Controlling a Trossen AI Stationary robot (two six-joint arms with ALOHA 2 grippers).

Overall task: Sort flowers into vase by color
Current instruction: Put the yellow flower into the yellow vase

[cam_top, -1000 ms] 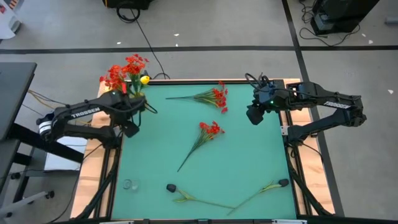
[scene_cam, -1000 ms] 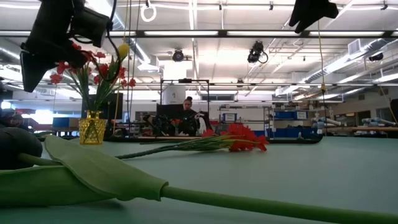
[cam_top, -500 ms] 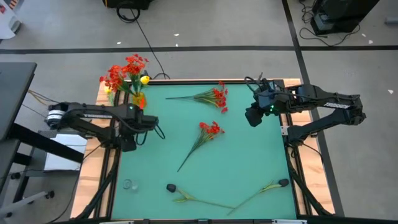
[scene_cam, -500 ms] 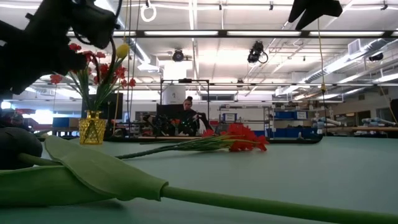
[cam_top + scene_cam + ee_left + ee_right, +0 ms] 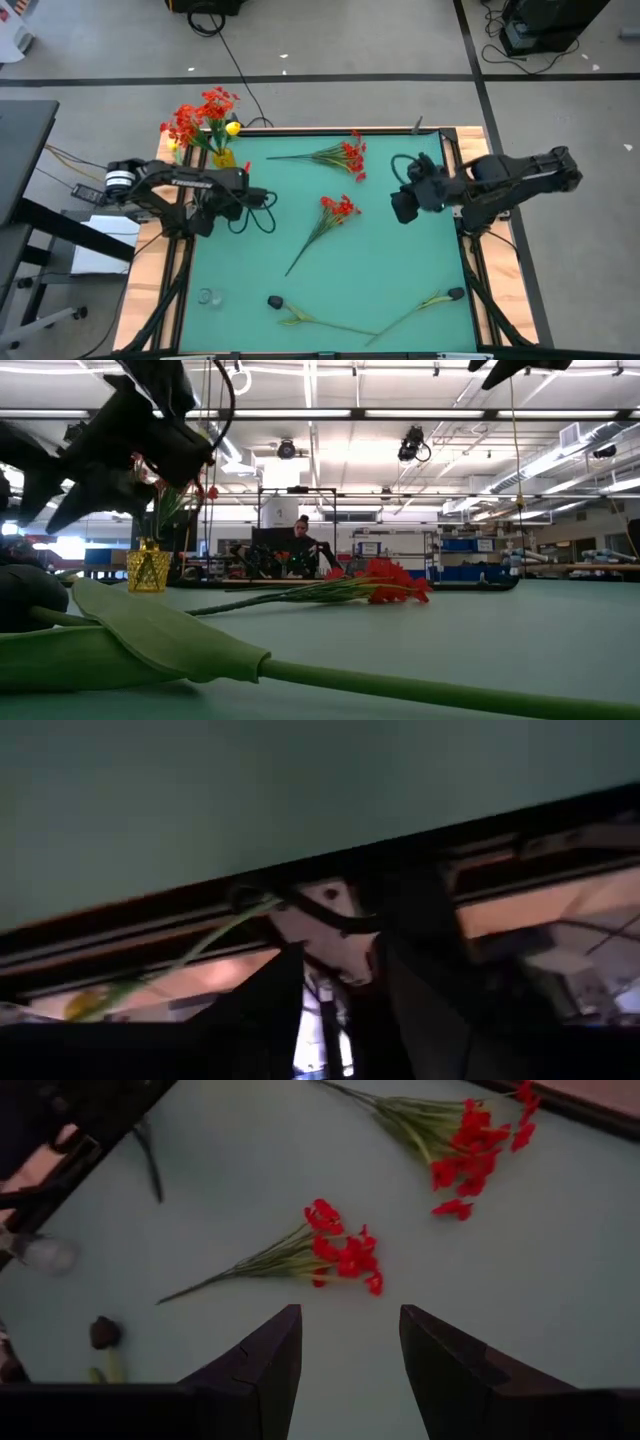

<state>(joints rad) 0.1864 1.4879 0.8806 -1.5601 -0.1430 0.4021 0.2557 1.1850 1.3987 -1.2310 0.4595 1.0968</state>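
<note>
Hovering right gripper (image 5: 342,1350) (fingers parted) above bare table.

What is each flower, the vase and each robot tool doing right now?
Small yellow vase: upright at the table's corner, holding red flowers and a yellow one.
Red flower spray near the far edge: lying flat.
Red flower spray mid-table: lying flat.
Left tool: open, empty.
Right tool: open, empty, above the table.

We see a grey floor (image 5: 330,40) crossed by dark tape lines (image 5: 300,77), black cables (image 5: 235,60) trailing over it, long ceiling striplights (image 5: 330,413), shelving (image 5: 470,550) far back, a seated person (image 5: 302,545) at a desk.
</note>
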